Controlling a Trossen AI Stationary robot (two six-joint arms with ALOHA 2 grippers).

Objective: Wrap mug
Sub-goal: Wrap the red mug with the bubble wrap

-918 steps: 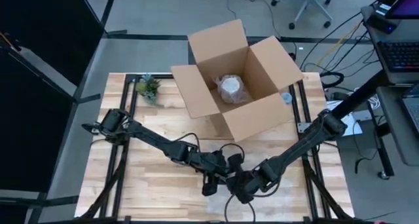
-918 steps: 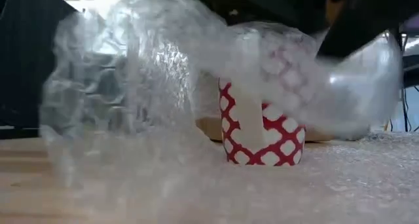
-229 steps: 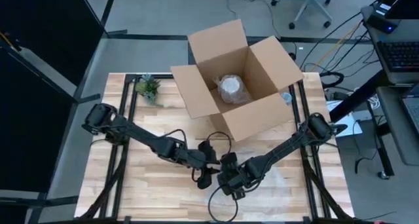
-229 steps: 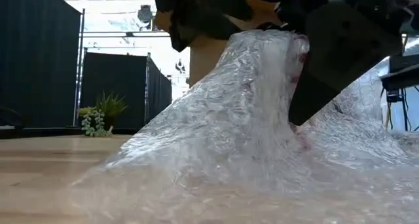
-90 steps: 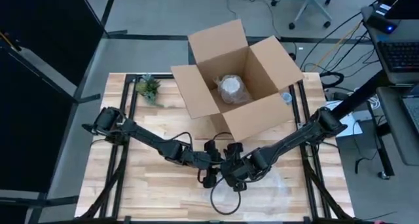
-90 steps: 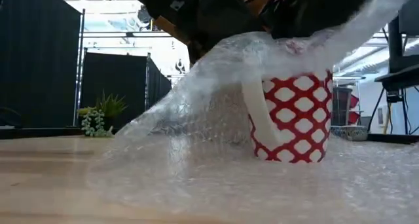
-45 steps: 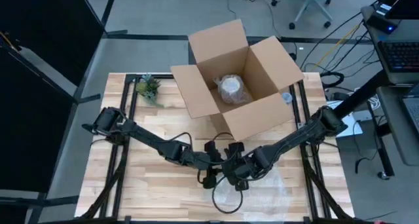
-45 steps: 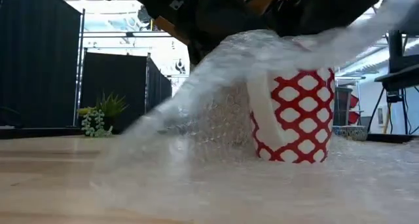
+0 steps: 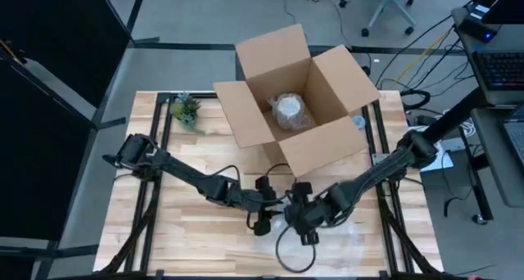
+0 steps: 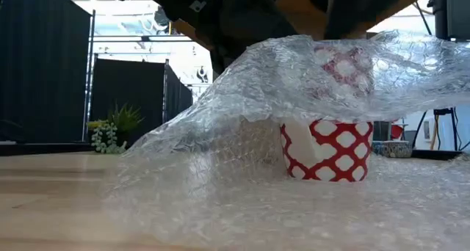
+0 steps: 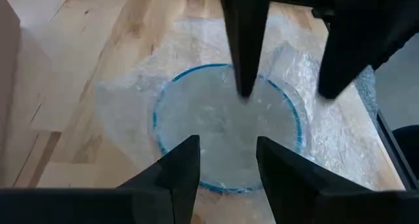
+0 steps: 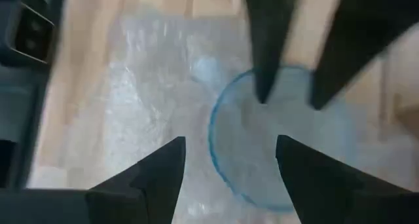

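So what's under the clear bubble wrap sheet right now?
A red mug with a white lattice pattern stands upright under the clear bubble wrap sheet. Its lower body shows below the draped edge; the rim and most of its white handle are veiled.

Red-white lattice mug (image 10: pixel 327 150) upright on table, clear bubble wrap (image 10: pixel 242 133) draped over top

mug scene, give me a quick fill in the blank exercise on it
1. The mug has a red and ____ pattern.
2. Draped over the mug is a sheet of ____ wrap.
3. The cardboard box on the table has its flaps ____.
4. Near the table's far left corner sits a small ____.

Missing words: white; bubble; open; plant
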